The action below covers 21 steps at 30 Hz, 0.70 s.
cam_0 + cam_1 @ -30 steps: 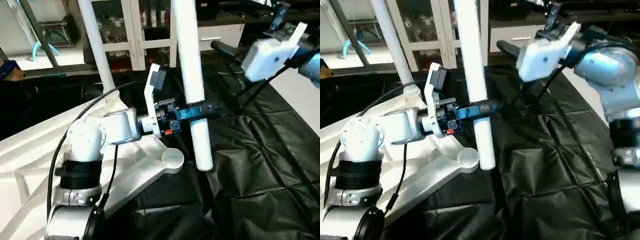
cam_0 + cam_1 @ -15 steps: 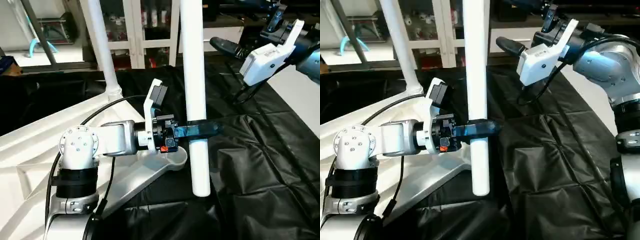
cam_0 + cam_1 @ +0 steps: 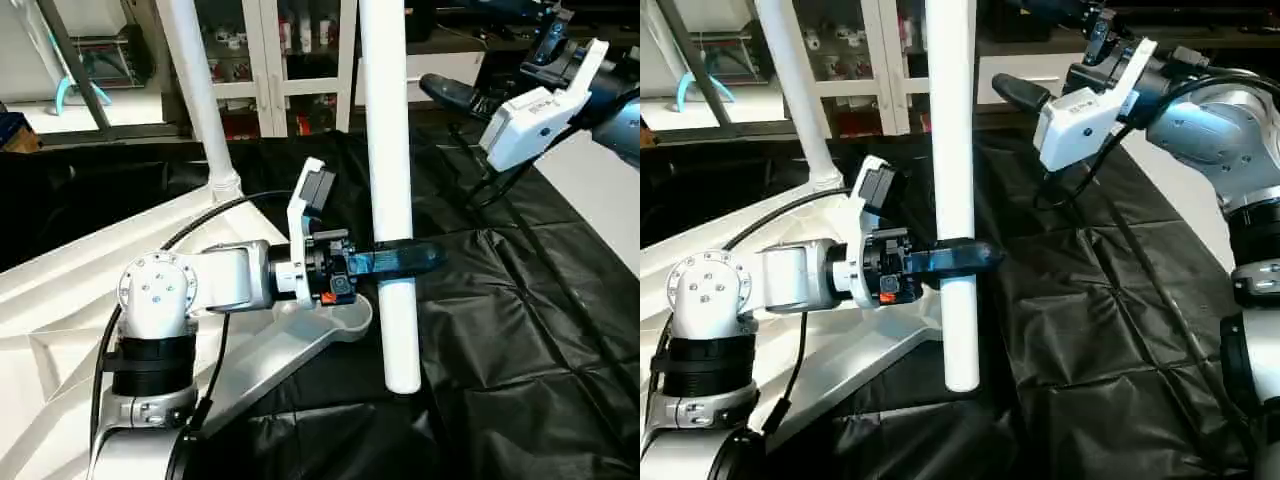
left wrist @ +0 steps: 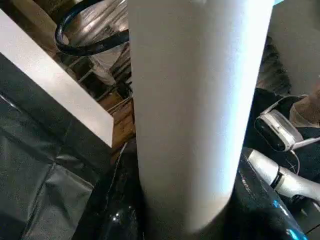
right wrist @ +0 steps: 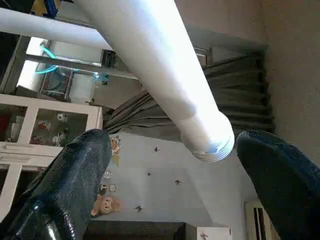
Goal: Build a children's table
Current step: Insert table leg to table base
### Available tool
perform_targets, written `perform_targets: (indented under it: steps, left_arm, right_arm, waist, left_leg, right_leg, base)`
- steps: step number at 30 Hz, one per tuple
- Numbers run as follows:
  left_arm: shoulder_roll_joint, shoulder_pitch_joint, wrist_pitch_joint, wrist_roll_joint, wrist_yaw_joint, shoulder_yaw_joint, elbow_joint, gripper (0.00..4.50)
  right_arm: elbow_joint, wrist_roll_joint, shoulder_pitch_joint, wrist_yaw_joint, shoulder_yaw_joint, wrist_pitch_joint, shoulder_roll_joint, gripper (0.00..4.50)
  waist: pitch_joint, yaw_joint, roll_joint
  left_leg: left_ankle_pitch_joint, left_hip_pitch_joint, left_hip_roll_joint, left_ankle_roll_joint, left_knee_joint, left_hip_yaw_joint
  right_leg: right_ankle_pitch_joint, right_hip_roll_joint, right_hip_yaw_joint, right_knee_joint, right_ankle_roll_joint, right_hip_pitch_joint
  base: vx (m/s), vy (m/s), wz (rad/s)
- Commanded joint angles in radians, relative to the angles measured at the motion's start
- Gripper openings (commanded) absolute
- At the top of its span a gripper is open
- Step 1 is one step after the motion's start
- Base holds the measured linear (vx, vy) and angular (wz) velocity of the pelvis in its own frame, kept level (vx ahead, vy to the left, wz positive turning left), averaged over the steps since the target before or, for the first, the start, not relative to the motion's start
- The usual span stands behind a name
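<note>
We see the left claw (image 3: 395, 262) pinching a white table leg (image 3: 388, 150) near its lower end, holding it upright over the black cloth (image 3: 520, 330) on the desk, just beside the nearest corner socket (image 3: 345, 312) of the upside-down tabletop (image 3: 60, 310). Another leg (image 3: 195, 90) stands in the far corner socket. The right claw (image 5: 165, 165) is raised up at the right, its fingers (image 5: 70, 175) spread wide on either side of the held leg's threaded top end (image 5: 212, 145), not touching it.
</note>
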Motion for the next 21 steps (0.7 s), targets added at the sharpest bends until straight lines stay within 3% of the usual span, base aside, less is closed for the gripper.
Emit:
perform_targets:
  steps: [1,5,6,7,8,9,10,13,16,19,21]
  left_arm:
    - [0.003,-0.009,0.007,-0.007,0.001,-0.004,-0.019,1.54]
    - [0.006,-0.006,0.017,-0.021,0.012,-0.006,-0.023,1.54]
    - [0.056,-0.002,-0.095,0.095,-0.020,-0.074,-0.049,1.54]
    - [0.078,-0.002,-0.155,0.160,-0.043,-0.105,-0.059,1.54]
    - [0.129,0.001,-0.301,0.316,-0.102,-0.174,-0.083,1.54]
    - [0.139,0.001,-0.330,0.349,-0.114,-0.188,-0.087,1.54]
    - [0.184,0.009,-0.422,0.460,-0.172,-0.242,-0.120,1.54]
    - [0.182,0.011,-0.410,0.447,-0.175,-0.239,-0.127,1.53]
    - [0.195,0.009,-0.348,0.395,-0.198,-0.237,-0.141,1.53]
    - [0.217,0.008,-0.337,0.370,-0.246,-0.252,-0.143,1.53]
    - [0.243,-0.007,-0.326,0.382,-0.328,-0.286,-0.103,1.53]
  right_arm:
    - [0.001,-0.009,-0.016,-0.006,0.009,-0.003,-0.013,4.43]
    - [0.030,-0.031,-0.031,-0.029,0.017,-0.024,-0.015,4.43]
    - [0.121,-0.069,-0.058,-0.082,0.033,-0.072,-0.012,4.43]
    - [0.142,-0.070,-0.060,-0.089,0.035,-0.079,-0.010,4.43]
    - [0.185,-0.062,-0.060,-0.098,0.037,-0.093,-0.003,4.43]
    - [0.192,-0.059,-0.060,-0.097,0.037,-0.094,-0.001,4.43]
    - [0.214,-0.045,-0.056,-0.088,0.038,-0.093,0.004,4.43]
    - [0.218,-0.049,-0.060,-0.089,0.040,-0.092,0.004,4.43]
    - [0.242,-0.074,-0.077,-0.100,0.059,-0.103,0.004,4.43]
    - [0.274,-0.123,-0.105,-0.135,0.088,-0.137,-0.001,4.43]
    - [0.288,-0.176,-0.141,-0.181,0.106,-0.176,-0.001,4.43]
  waist:
    - [-0.076,-0.001,-0.029]
    - [-0.077,-0.001,-0.030]
    - [-0.079,0.000,-0.040]
    - [-0.078,0.003,-0.036]
    - [-0.071,-0.004,-0.033]
    - [-0.069,-0.003,-0.029]
    - [-0.070,-0.010,-0.034]
    - [-0.075,-0.008,-0.034]
    - [-0.082,0.002,-0.032]
    - [-0.077,0.000,-0.036]
    - [-0.075,-0.001,-0.036]
  left_leg:
    - [-0.254,0.050,0.040,0.066,-0.064,-0.029]
    - [-0.246,0.050,0.039,0.068,-0.063,-0.029]
    - [-0.237,0.049,0.041,0.060,-0.062,-0.029]
    - [-0.254,0.049,0.040,0.067,-0.064,-0.037]
    - [-0.294,0.049,0.039,0.052,-0.064,-0.031]
    - [-0.314,0.048,0.040,0.049,-0.069,-0.040]
    - [-0.344,0.048,0.045,0.020,-0.074,-0.040]
    - [-0.301,0.050,0.046,0.005,-0.074,-0.035]
    - [-0.215,0.049,0.045,0.036,-0.066,-0.030]
    - [-0.232,0.048,0.041,0.051,-0.064,-0.026]
    - [-0.258,0.049,0.042,0.035,-0.066,-0.028]
  right_leg:
    - [-0.159,-0.028,0.017,-0.075,-0.246,0.021]
    - [-0.142,-0.029,0.018,-0.074,-0.246,0.022]
    - [-0.144,-0.031,0.016,-0.071,-0.251,0.020]
    - [-0.184,-0.032,0.012,-0.083,-0.242,0.018]
    - [-0.215,-0.030,0.016,-0.079,-0.222,0.016]
    - [-0.254,-0.032,0.015,-0.091,-0.201,0.016]
    - [-0.267,-0.030,0.019,-0.090,-0.168,0.016]
    - [-0.179,-0.031,0.020,-0.075,-0.192,0.018]
    - [-0.055,-0.033,0.020,-0.060,-0.248,0.022]
    - [-0.094,-0.033,0.019,-0.066,-0.261,0.021]
    - [-0.149,-0.032,0.019,-0.068,-0.248,0.018]
  base:
    - [0.000,0.000,0.00]
    - [0.000,0.000,0.00]
    - [0.000,0.000,0.00]
    - [0.000,0.000,0.00]
    - [0.000,0.000,0.00]
    - [0.000,0.000,0.00]
    - [0.000,0.000,0.00]
    - [0.000,0.000,0.00]
    - [0.000,0.000,0.00]
    - [0.000,0.000,0.00]
    - [0.000,0.000,0.00]
